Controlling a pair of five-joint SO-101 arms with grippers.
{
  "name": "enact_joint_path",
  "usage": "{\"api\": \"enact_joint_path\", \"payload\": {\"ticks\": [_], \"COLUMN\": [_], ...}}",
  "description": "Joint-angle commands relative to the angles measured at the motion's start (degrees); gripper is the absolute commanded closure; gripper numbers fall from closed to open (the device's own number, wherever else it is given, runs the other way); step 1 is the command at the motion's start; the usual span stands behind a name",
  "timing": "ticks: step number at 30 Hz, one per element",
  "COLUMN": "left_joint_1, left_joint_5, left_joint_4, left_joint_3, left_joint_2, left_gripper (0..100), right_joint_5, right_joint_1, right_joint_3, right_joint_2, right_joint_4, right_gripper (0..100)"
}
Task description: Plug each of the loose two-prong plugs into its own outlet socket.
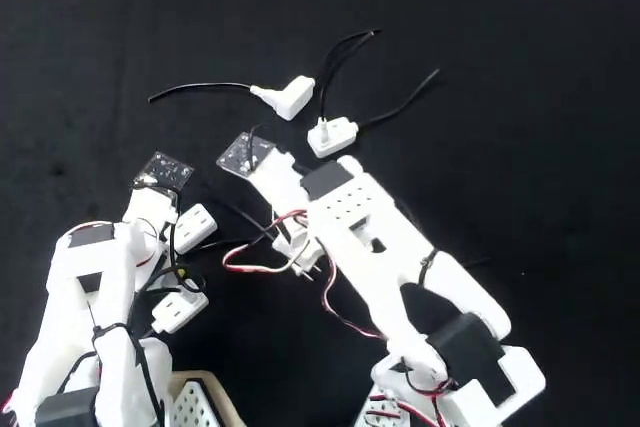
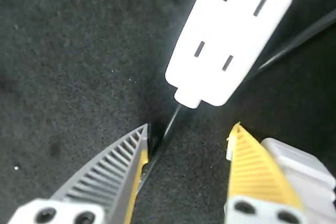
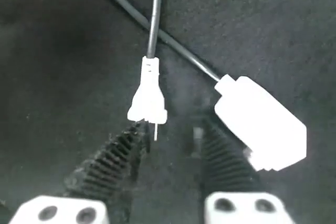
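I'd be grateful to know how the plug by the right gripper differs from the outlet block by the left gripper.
The plug is slim and tapered, the outlet block broad and flat. The plug shows a bare prong, the outlet block four slots. Both are white on black cords.

From the right wrist, a white rectangular plastic outlet block (image 3: pixel 262 124) blurs at its near end, partly behind a black ribbed finger (image 3: pixel 226 166) of the right hand (image 3: pixel 170 129). From the left wrist, a thin black cord (image 2: pixel 170 124) vanishes behind a grey ribbed finger (image 2: pixel 115 166) of the left hand (image 2: pixel 191 125).
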Motion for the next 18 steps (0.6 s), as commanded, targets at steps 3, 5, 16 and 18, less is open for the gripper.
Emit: {"api": "enact_joint_path", "payload": {"ticks": [3, 5, 16, 18], "left_joint_1": [-1.10, -1.27, -1.27, -1.27], "left_joint_5": [2.64, 4.57, 4.92, 4.92], "left_joint_4": [-2.73, -4.31, -4.75, -4.84], "left_joint_3": [0.04, 0.31, 0.31, 0.31], "left_joint_2": [-0.62, -0.62, -0.62, -0.62], "left_gripper": [77, 77, 77, 77], "right_joint_5": [-2.73, -4.22, -4.75, -4.75], "right_joint_1": [1.14, 1.05, 0.88, -0.35], "right_joint_3": [5.32, 5.14, 3.38, 2.77], "right_joint_2": [2.86, 3.91, 11.03, 11.56], "right_joint_4": [-11.60, -12.40, -11.96, -10.64], "right_gripper": [90.5, 89.7, 90.0, 90.0]}}
